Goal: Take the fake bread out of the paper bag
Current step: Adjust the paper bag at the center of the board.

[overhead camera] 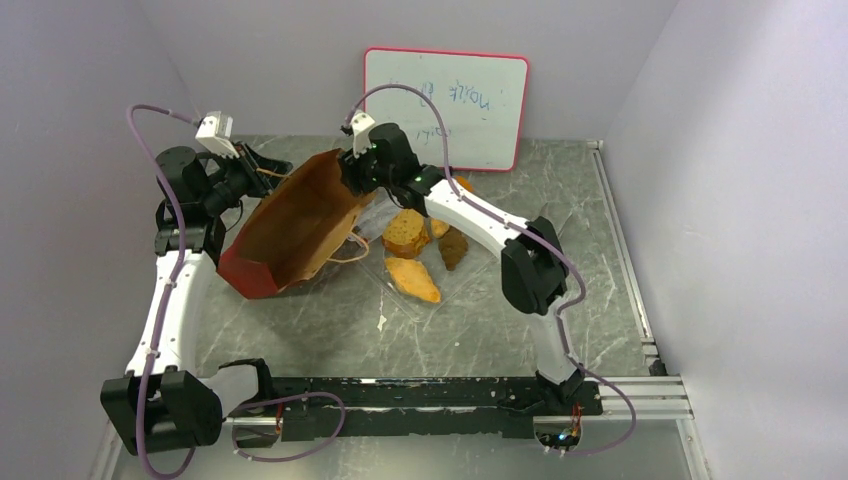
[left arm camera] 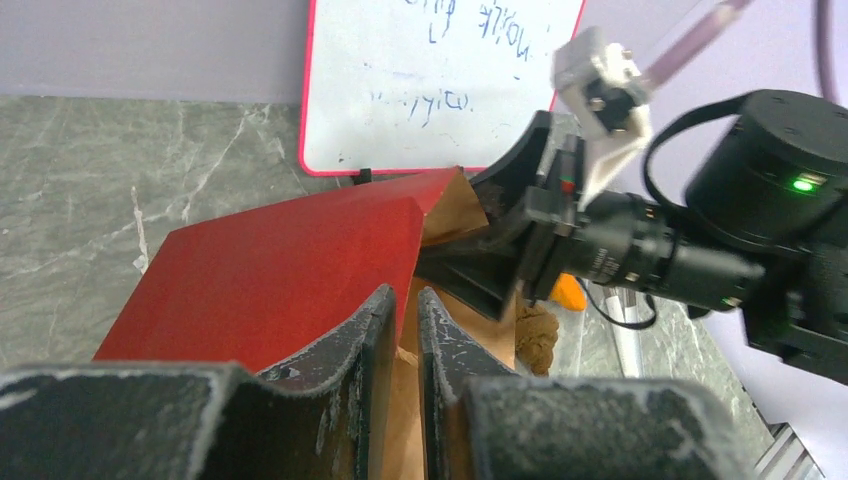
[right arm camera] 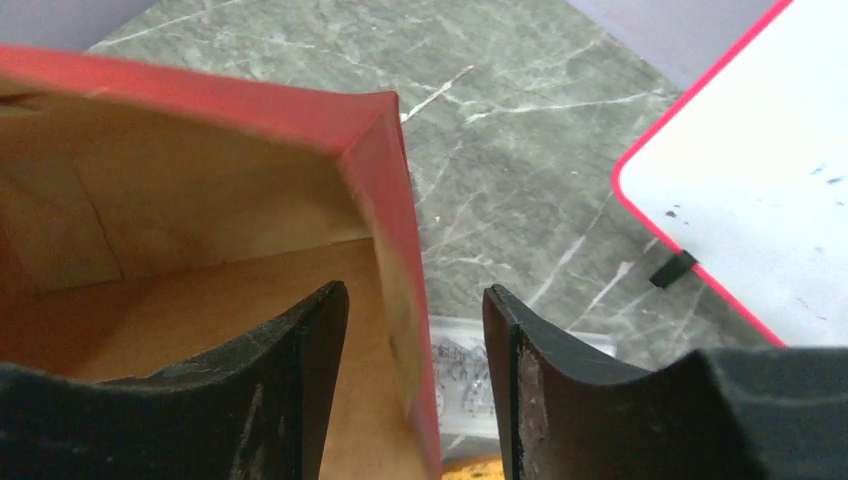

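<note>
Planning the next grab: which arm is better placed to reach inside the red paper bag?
Right, probably: the right gripper is open astride the rim of the red paper bag, while the left gripper is shut on it.

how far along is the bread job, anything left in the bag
Mostly done: the crusty slice, yellow wedge and dark lump lie outside the paper bag. In hand: left gripper pinches the bag wall; right gripper straddles its rim, jaws open. Left: the visible interior looks empty; deeper corners can't be seen.

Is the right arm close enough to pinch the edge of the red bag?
Probably yes. The right gripper stands open astride the rim of the paper bag, one finger inside, one outside, nothing else between.
</note>
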Motion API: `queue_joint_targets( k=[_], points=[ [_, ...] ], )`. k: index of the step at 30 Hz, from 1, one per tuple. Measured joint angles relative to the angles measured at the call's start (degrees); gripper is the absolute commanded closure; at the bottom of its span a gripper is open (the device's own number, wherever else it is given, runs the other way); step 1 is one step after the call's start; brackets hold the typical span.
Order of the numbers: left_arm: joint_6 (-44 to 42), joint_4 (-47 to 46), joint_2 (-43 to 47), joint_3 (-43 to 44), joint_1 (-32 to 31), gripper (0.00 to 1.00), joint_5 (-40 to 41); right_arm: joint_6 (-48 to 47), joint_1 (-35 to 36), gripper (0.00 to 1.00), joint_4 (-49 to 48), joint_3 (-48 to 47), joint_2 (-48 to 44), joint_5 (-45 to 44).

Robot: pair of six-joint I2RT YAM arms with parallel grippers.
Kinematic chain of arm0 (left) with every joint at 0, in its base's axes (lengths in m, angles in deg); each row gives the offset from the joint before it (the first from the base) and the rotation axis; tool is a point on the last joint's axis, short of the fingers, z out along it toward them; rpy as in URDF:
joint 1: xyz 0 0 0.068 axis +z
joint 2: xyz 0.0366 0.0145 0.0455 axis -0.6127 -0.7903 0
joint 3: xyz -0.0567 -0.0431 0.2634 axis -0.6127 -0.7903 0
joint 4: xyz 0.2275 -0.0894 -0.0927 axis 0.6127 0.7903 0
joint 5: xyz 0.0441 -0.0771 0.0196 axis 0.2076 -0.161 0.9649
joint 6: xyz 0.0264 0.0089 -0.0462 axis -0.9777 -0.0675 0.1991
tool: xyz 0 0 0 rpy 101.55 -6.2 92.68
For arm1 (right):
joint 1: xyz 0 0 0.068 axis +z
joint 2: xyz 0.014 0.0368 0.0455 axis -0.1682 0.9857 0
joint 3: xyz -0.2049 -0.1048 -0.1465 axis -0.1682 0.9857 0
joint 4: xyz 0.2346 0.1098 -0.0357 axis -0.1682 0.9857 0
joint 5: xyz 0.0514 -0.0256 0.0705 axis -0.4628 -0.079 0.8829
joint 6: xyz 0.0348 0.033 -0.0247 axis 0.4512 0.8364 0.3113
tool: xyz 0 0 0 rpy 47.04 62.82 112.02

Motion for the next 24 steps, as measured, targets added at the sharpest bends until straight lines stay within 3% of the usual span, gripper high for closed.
queue_joint_targets(
  k=[3, 5, 11, 19, 24],
  points=[
    [0.02, -0.04, -0.13, 0.02, 0.00, 0.90, -0.20, -0.83, -0.94, 0.91, 0.59, -3.10, 3.63, 3.17],
    [0.02, 0.07, -0.48, 0.04, 0.00, 0.88, -0.20, -0.79, -1.44, 1.00, 0.79, -4.66, 5.46, 4.74],
    [0.48, 5.73, -2.73, 3.80, 0.00, 0.74, 3.96, 1.66, -1.60, 1.00, -0.87, -3.13, 5.18, 4.92],
    [4.35, 18.80, -5.66, 13.49, 0.00, 0.58, 13.18, 4.92, -0.31, 1.00, -3.08, 0.26, 1.99, -2.27],
    [6.10, 24.72, -6.10, 16.85, 0.00, 0.56, 16.35, 5.77, 1.86, 1.00, -3.78, 0.55, 0.72, -7.78]
  ],
)
